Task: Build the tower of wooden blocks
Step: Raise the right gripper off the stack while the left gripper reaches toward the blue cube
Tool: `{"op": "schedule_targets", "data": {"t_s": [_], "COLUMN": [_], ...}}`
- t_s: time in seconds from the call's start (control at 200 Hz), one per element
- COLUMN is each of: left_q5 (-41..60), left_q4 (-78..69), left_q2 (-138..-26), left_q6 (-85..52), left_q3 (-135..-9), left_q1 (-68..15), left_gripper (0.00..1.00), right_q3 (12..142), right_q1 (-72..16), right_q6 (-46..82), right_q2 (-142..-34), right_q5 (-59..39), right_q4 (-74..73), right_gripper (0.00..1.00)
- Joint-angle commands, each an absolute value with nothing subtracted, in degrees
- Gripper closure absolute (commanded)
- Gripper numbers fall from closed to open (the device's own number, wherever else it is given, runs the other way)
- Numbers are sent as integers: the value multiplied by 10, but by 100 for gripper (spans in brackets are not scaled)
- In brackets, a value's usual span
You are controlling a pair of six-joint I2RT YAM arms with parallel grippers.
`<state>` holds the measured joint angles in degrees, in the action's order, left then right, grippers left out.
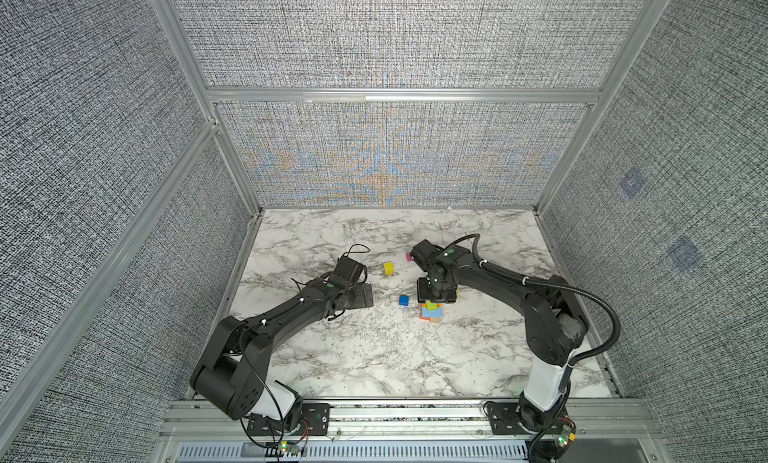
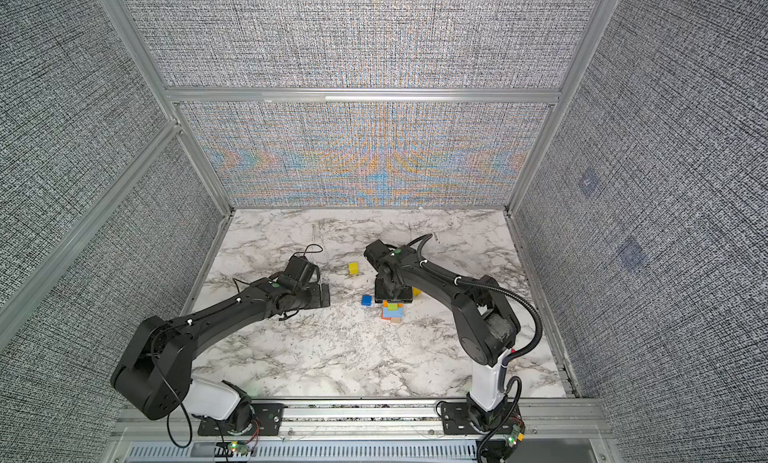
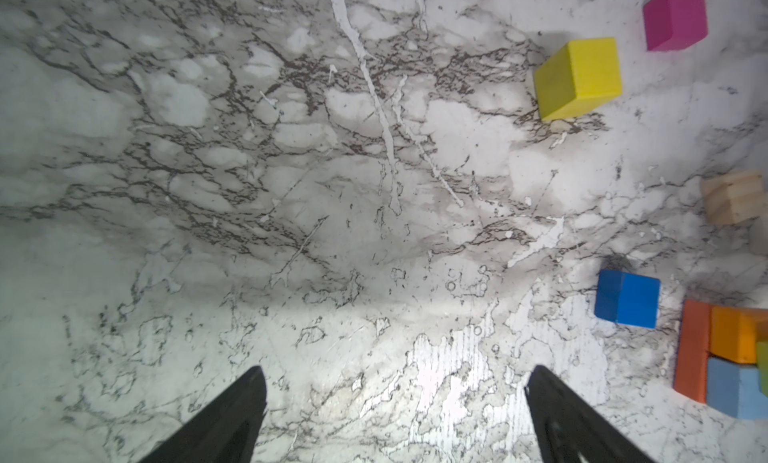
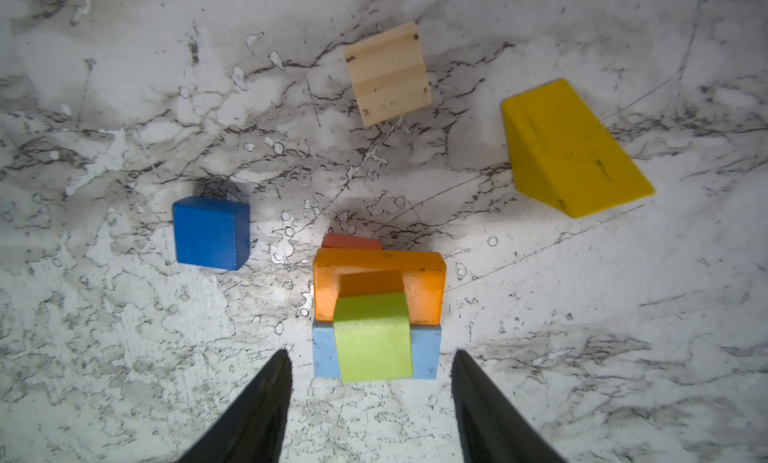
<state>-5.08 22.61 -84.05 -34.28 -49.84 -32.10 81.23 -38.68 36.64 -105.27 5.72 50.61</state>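
The tower (image 1: 430, 312) is a short stack right of the table's middle. It has a red-orange brick (image 4: 351, 240) lowest, then an orange block (image 4: 424, 282) and a light blue brick (image 4: 426, 353). A green cube (image 4: 372, 340) lies on top. My right gripper (image 4: 371, 357) hangs straight above it, open. Its fingers stand apart from the green cube on either side and hold nothing. My left gripper (image 3: 397, 369) is open over bare marble to the left. Loose wood blocks lie around: a blue cube (image 1: 404, 300), a yellow cube (image 1: 389, 268), a magenta cube (image 3: 675, 18), a tan cube (image 4: 386, 74) and a yellow wedge (image 4: 573, 149).
The marble table (image 1: 374, 357) is boxed in by grey fabric walls on three sides, with an aluminium rail (image 1: 415, 415) at the front. The blue cube (image 4: 211, 232) lies close to the tower's left side.
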Motion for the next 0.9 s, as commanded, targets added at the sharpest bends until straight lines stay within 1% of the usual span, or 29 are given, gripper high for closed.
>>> {"op": "schedule_targets", "data": {"t_s": [0.0,0.21,0.545,0.59,0.63,0.81,0.89], "left_q5": [-27,-6,-16,-17,-19,-19,-15], "left_q4": [239,278,369,380,387,403,407], "left_q2": [-839,-871,-964,-978,-988,-1033,-1053], "left_q6": [-335,-332,-325,-325,-325,-334,-338], "left_q3": [-512,-564,-687,-702,-714,-758,-776], "left_q1": [-321,-328,-374,-380,-385,-402,-408], "left_gripper": [2,7,10,10,10,10,13], "right_q3": [809,786,701,686,673,623,609], "right_q1": [-385,-362,-304,-293,-284,-248,-232], "right_q6": [351,311,247,244,240,228,226], "right_q2": [-1038,-993,-907,-895,-885,-833,-818], "right_q5": [68,37,-20,-28,-34,-41,-42], "right_q4": [509,488,409,397,386,351,344], "right_gripper": [34,25,9,6,1,1,1]}}
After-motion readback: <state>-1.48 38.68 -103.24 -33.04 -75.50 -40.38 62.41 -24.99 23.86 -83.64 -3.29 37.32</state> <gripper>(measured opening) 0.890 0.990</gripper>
